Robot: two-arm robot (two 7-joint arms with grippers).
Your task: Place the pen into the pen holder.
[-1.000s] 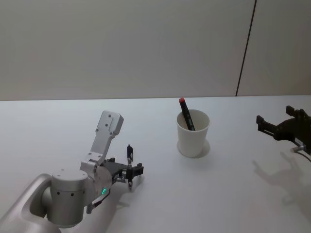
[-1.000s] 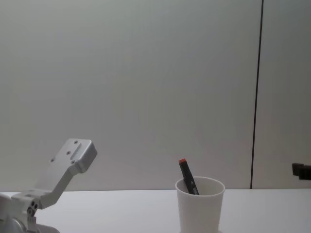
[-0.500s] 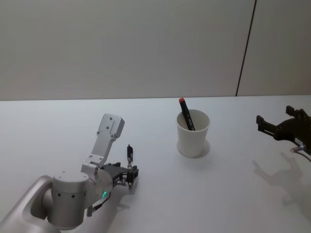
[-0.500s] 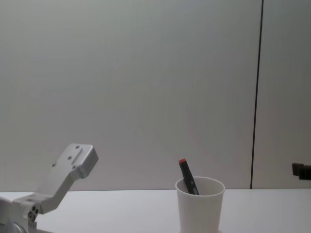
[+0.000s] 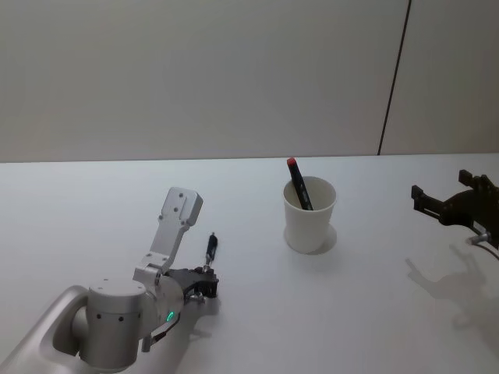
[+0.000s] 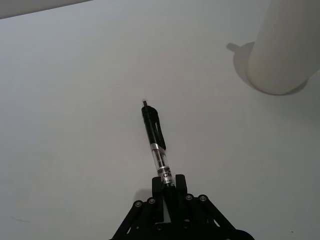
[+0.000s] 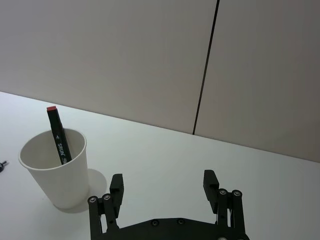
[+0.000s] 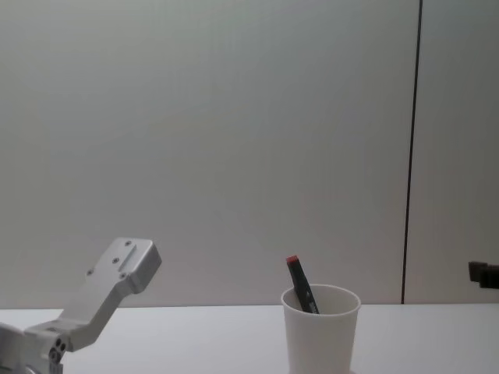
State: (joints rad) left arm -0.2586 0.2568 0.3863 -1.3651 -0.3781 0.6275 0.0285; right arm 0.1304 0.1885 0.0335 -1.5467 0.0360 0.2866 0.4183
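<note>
A black pen [image 6: 152, 127] with a clear section lies on the white table, left of the pen holder [image 5: 309, 216], a white paper cup. My left gripper [image 6: 169, 184] is low over the table and shut on the pen's near end; the head view shows this gripper [image 5: 204, 282] with the pen [image 5: 211, 248] pointing away from it. A dark marker with a red cap [image 5: 296, 183] leans inside the pen holder [image 7: 55, 170]. My right gripper [image 7: 163, 182] hovers open to the right of the cup, holding nothing.
The white table [image 5: 351, 312] meets a plain wall at the back. In the chest view the cup [image 8: 321, 327] stands at the centre, my left arm's link [image 8: 109, 300] rises at the lower left, and the right gripper [image 8: 483, 273] shows at the right edge.
My left gripper has sunk toward the table and drawn back a little, and its fingers have closed from spread to shut on the pen. The right arm has not moved.
</note>
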